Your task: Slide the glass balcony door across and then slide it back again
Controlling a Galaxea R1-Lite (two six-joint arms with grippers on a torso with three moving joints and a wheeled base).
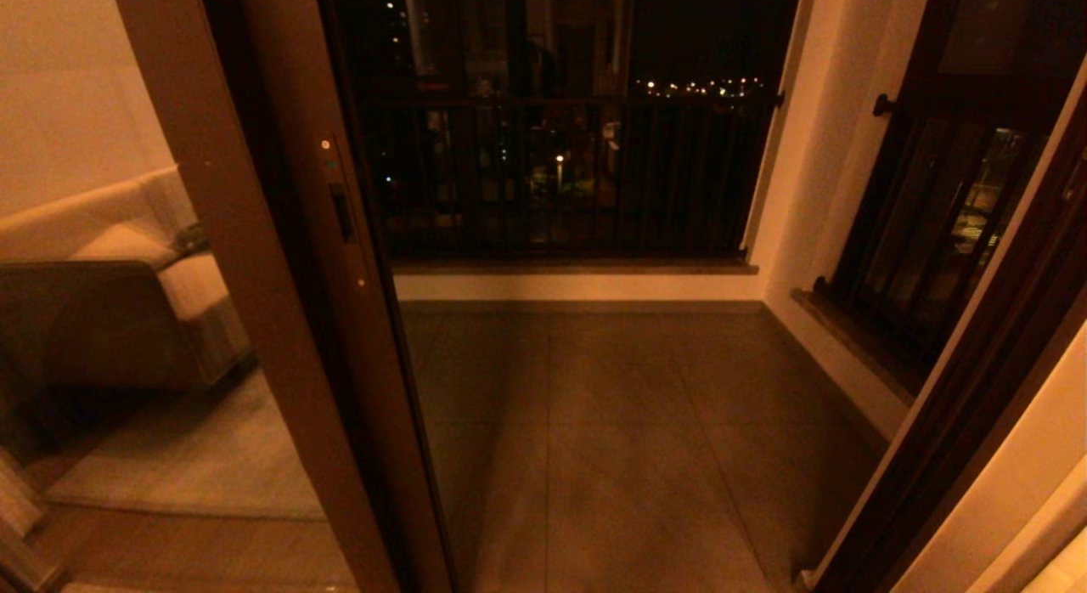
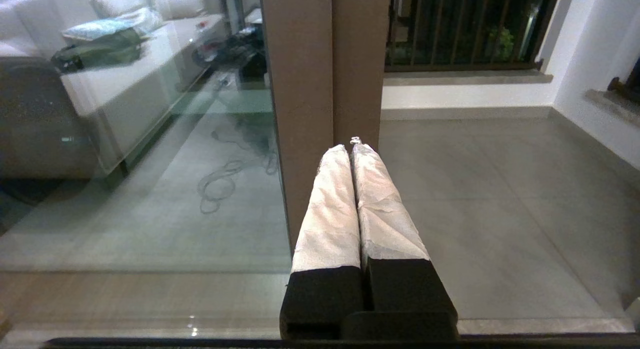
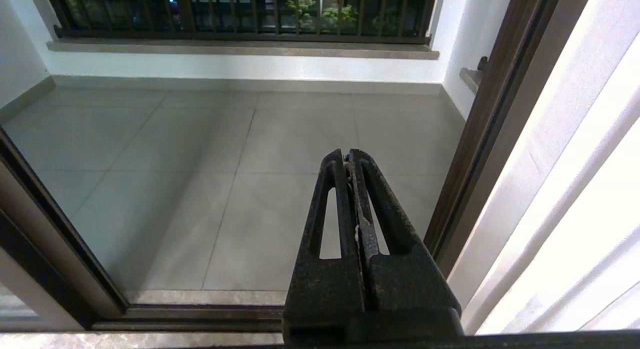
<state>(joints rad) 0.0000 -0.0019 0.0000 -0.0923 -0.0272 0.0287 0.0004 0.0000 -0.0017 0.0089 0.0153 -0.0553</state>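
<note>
Doorway onto a tiled balcony at night, seen from a robot standing at the threshold. The glass balcony door [image 1: 335, 262] stands at the left of the opening, its brown stile running tall from floor upward, its glass mirroring a sofa and rug. A narrow dark handle slot [image 1: 343, 215] sits in the stile, with small screws above and below. The opening to the right of the stile is clear through to the balcony floor [image 1: 611, 440] and a dark railing [image 1: 560, 177].

Neither arm shows in the head view. In the left wrist view, the left gripper [image 2: 352, 148] has its white-wrapped fingers pressed together, holding nothing, aimed at the lower stile and apart from it. The right gripper [image 3: 349, 156] is likewise closed and empty, facing the open floor near the right-hand jamb [image 3: 480, 139].

The left arm looks nearer the stile, so it seems best placed to push the door rightward.
</note>
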